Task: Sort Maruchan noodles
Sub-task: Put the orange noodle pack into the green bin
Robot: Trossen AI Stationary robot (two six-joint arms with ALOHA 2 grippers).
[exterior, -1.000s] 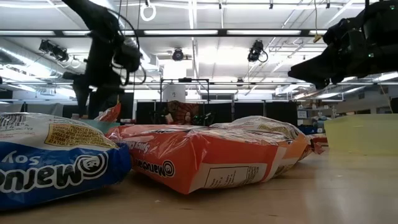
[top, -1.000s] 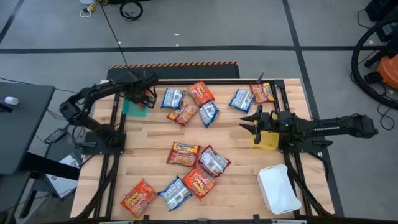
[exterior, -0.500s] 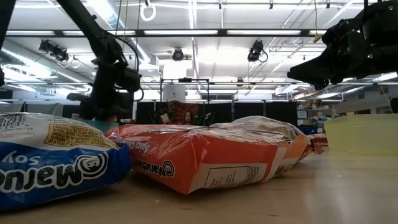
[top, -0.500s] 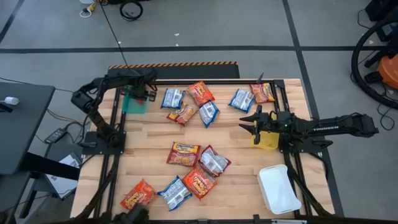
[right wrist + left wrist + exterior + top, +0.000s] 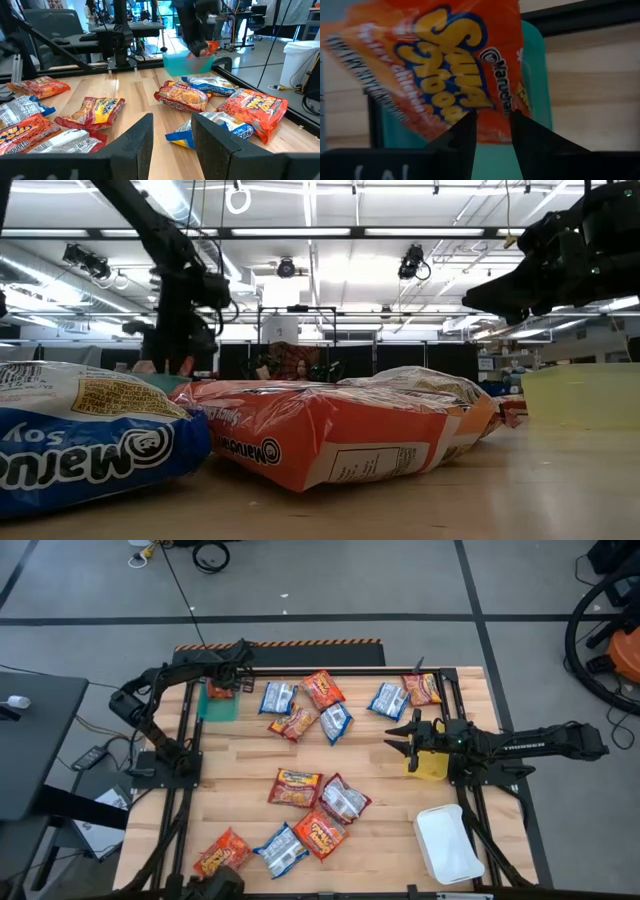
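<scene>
At the table's far left corner stands a teal bin (image 5: 218,708). An orange Maruchan packet (image 5: 219,690) hangs tilted in its far part, one end (image 5: 209,48) sticking up above the rim. My left gripper (image 5: 233,678) hangs just above it, pointing steeply down. Its fingers are apart, and the packet's edge is pinched between them. My right gripper (image 5: 395,733) waits open and level over the yellow bin (image 5: 428,766), holding nothing. Several more orange, blue and silvery packets lie loose on the wood.
Loose packets lie in a far group (image 5: 305,705), a far-right pair (image 5: 405,695) and a near group (image 5: 305,810). A white bin (image 5: 448,843) stands at the near right. Bare wood lies between the groups. A blue packet (image 5: 90,440) fills the low view's foreground.
My left gripper has gone toward the table's far edge over the teal bin and sunk a little, tipping as it went. The orange packet, which hung slanting under the gripper a second ago, is still in its grip, now in the bin's far part.
</scene>
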